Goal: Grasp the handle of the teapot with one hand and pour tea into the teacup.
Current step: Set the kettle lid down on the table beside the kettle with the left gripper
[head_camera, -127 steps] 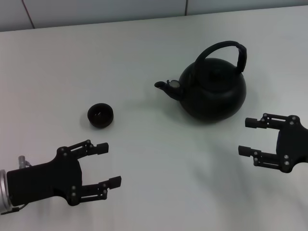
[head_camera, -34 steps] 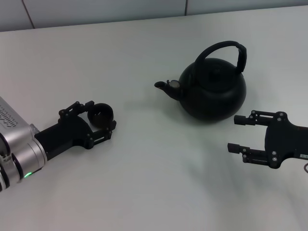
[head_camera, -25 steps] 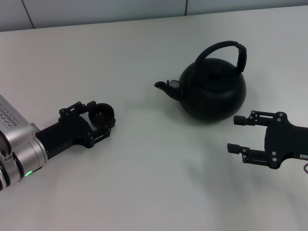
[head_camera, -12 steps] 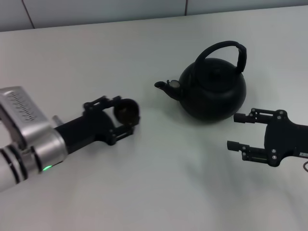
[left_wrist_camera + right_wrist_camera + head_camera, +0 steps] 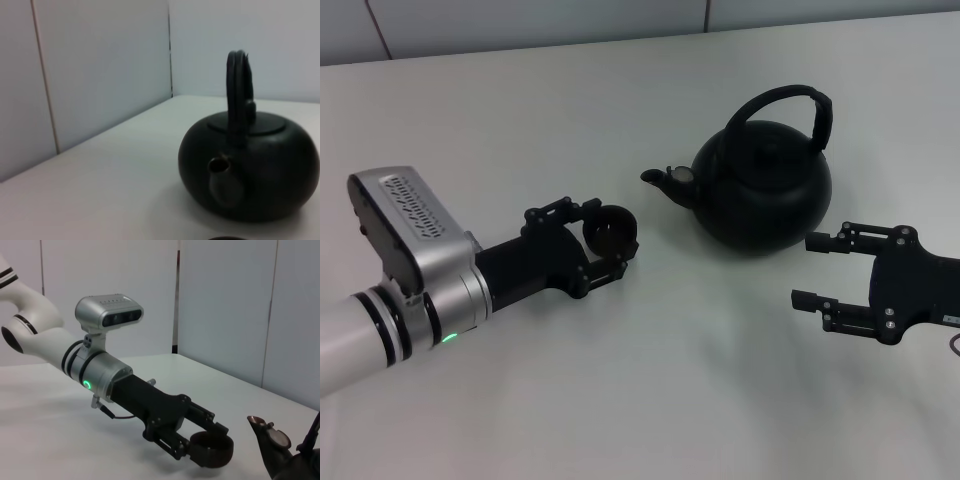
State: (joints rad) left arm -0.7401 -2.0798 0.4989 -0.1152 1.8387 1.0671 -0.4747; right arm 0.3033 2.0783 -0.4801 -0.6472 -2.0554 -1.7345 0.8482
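The tabletop (image 5: 650,400) carries one big thing, the teapot (image 5: 763,185), which sits at about 1 o'clock from the middle and has not moved through any of this. Its spout (image 5: 660,178) points toward 9 o'clock, and the handle (image 5: 790,100) arches upright above the lid with the thick sleeve on the 3 o'clock side. In my left wrist view the pot sits large at the lower right, spout toward me and hoop edge-on.

What has changed is on my left. My left jaws (image 5: 610,250) have closed on the teacup (image 5: 610,232) and carried it from its old spot near 9 o'clock across the tabletop, so it now sits just short of the spout, near but apart from it. In the right wrist view the cup looks raised a little off the surface, rim up and roughly level, clamped between the two black fingers.

My right jaws (image 5: 817,270) have crept only slightly inward over the last few seconds. They stand wide, holding nothing, just beside the pot's belly at about 4 o'clock, low and well below the hoop.

I judge the cup is now placed to receive. The pouring side is not started: my right arm has to rise to the sleeve and close there before any tilt.
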